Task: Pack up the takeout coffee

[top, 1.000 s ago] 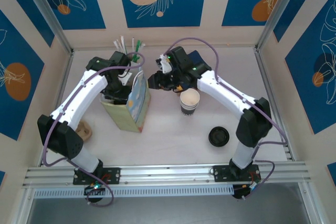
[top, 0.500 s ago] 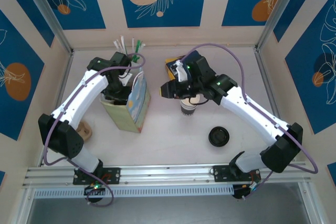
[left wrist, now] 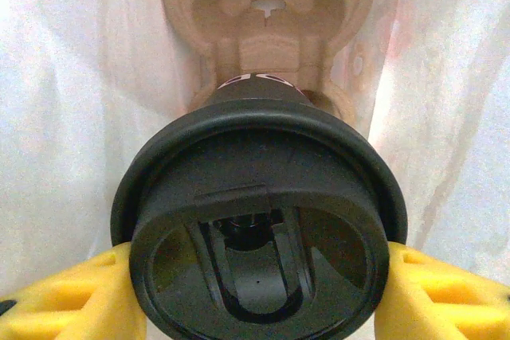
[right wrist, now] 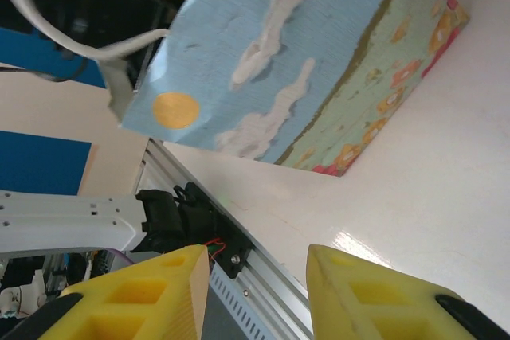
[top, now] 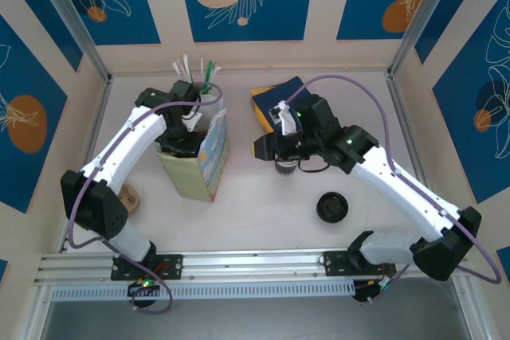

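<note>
The takeout coffee [left wrist: 259,220], a cup under a round black lid, hangs inside the paper bag [top: 199,161]. My left gripper [left wrist: 259,288] is shut on the lid's sides, with yellow fingers [left wrist: 68,300] on both sides of it. A brown cardboard cup carrier [left wrist: 267,5] lies at the bag's bottom below the cup. From above, my left gripper [top: 186,141] reaches down into the bag's mouth. My right gripper [top: 260,147] hovers open to the right of the bag, with nothing between its yellow fingers [right wrist: 151,296]. The bag's blue sky print [right wrist: 295,61] faces it.
A striped paper cup [top: 287,166] stands mostly hidden under my right wrist. A loose black lid [top: 331,207] lies nearer the front. A blue and yellow packet [top: 275,95] sits at the back, straws and cutlery [top: 195,69] behind the bag, a brown object [top: 127,197] at the left.
My right arm has swung right and toward the front, away from the bag's top, and now covers the striped cup. The left arm has stayed in the bag.
</note>
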